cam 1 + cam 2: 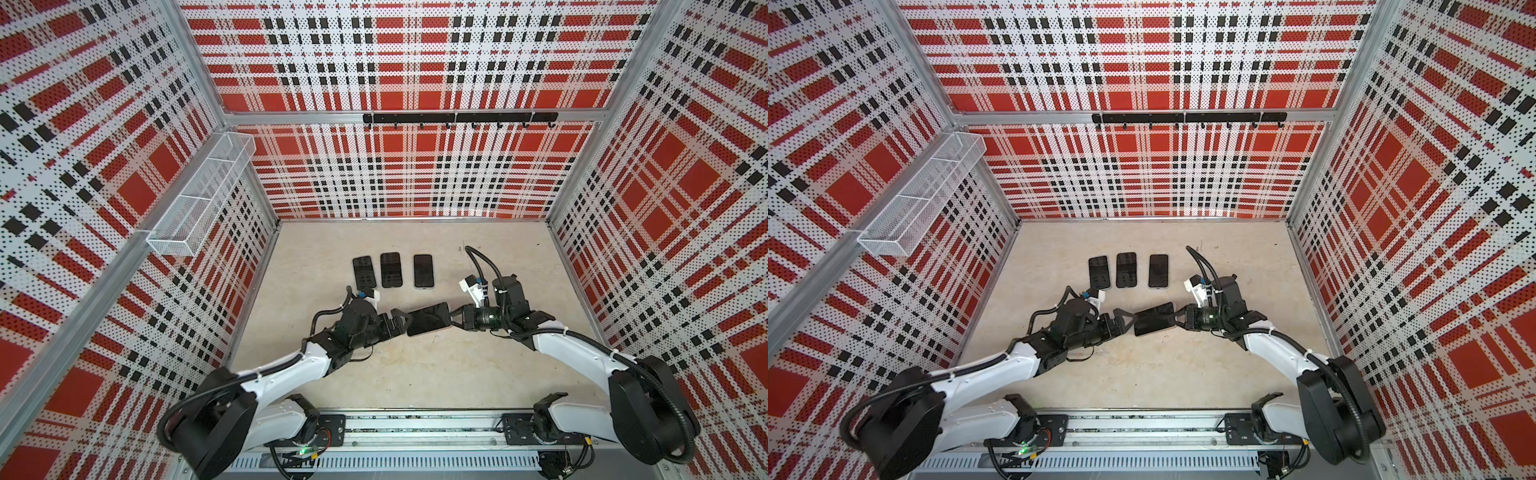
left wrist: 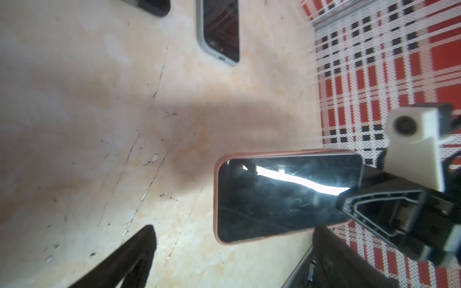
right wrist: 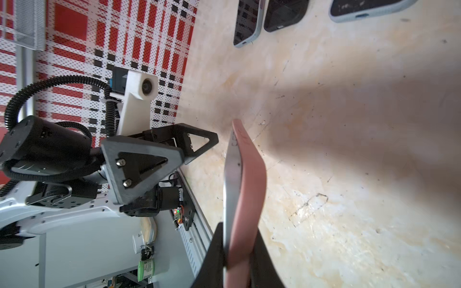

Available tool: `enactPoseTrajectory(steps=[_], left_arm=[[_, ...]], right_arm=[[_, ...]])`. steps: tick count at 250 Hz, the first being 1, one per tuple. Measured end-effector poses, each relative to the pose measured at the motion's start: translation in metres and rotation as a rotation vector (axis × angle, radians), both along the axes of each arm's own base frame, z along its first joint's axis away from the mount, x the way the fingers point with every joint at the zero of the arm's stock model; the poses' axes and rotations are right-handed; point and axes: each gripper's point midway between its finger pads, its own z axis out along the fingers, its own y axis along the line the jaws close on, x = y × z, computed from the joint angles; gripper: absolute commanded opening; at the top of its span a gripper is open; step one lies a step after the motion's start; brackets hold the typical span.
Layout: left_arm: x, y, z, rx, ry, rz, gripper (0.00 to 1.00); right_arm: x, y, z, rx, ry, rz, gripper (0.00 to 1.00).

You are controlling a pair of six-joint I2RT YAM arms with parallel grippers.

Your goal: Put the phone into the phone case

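Phone (image 1: 428, 319) mid-frame; we saw right gripper (image 1: 454, 318) pinching one end, left gripper (image 1: 405, 321) wide open, empty; weak end-grip could let it slip

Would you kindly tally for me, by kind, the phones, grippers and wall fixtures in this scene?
Phones: 4, namely three phones in a row and a phone with a pink case in the right gripper
Grippers: 2, counting the open left gripper
Mesh basket: 1
Hook rail: 1
Total: 8
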Motion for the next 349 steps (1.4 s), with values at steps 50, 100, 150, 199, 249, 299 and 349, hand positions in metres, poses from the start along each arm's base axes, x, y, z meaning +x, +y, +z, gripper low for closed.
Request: enactPoseTrajectory(steps=[50, 100, 150, 199, 249, 299, 349], left_arm=[[0.005, 0.016, 0.047, -0.075, -0.105, -0.026, 1.00], [-0.008, -0.001, 0.038, -0.132, -0.041, -0.183, 0.78], [-0.019, -0.017, 0.053, -0.197, -0.074, -0.284, 0.62], [-0.037, -0.037, 0.068, -0.240, -0.113, -0.379, 0.54], [-0.041, -0.040, 0.079, -0.268, -0.131, -0.387, 0.38], [-0.048, -0.043, 0.092, -0.300, -0.149, -0.402, 0.17], [-0.054, -0.049, 0.117, -0.349, -0.203, -0.435, 0.08]], right_arm=[[-0.005, 0.002, 0.042, 0.100, -0.047, 0.070, 0.00], [-0.021, 0.009, 0.075, 0.177, -0.082, 0.178, 0.00], [-0.025, 0.009, 0.077, 0.188, -0.064, 0.196, 0.00], [-0.024, 0.011, 0.079, 0.227, -0.055, 0.187, 0.00], [-0.024, 0.013, 0.088, 0.269, -0.078, 0.206, 0.02], [-0.017, 0.012, 0.087, 0.294, -0.094, 0.201, 0.12], [-0.011, 0.011, 0.094, 0.325, -0.122, 0.196, 0.28]])
